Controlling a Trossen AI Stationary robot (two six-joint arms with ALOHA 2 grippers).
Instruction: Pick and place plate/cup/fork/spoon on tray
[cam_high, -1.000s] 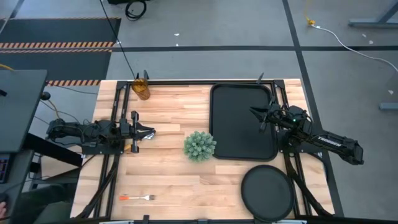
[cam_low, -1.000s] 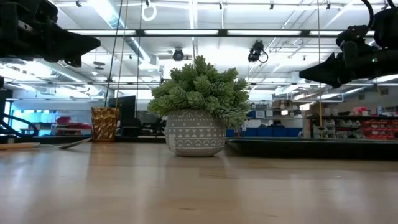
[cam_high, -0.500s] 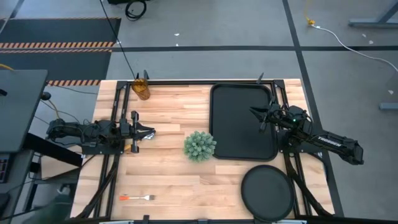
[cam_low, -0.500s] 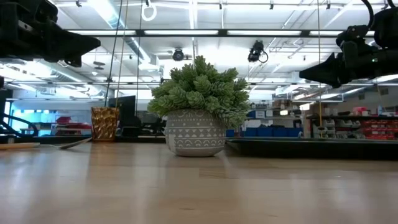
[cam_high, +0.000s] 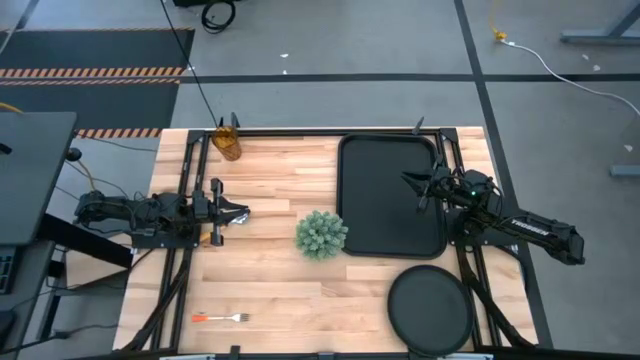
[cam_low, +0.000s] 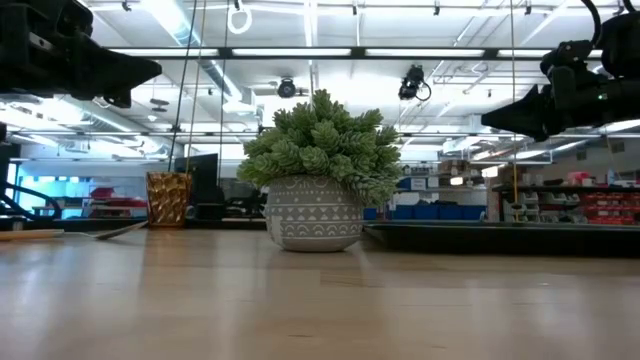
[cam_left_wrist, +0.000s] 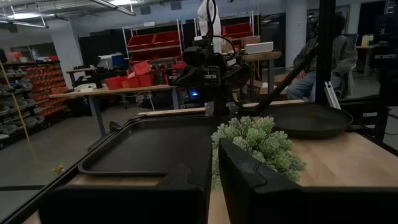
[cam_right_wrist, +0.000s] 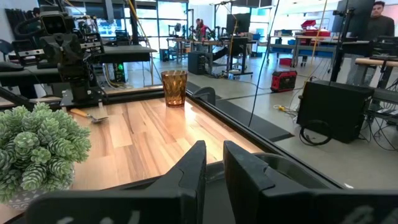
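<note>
Both claws nearly pressed together, empty: left claw (cam_high: 240, 212) over spoon, right claw (cam_high: 409, 181) over tray (cam_high: 385, 225)

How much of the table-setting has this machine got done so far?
Nothing yet: the tray lies bare. Neither hand holds anything; the left hand and right hand hover. Still to move: the plate, cup, fork and spoon.
</note>
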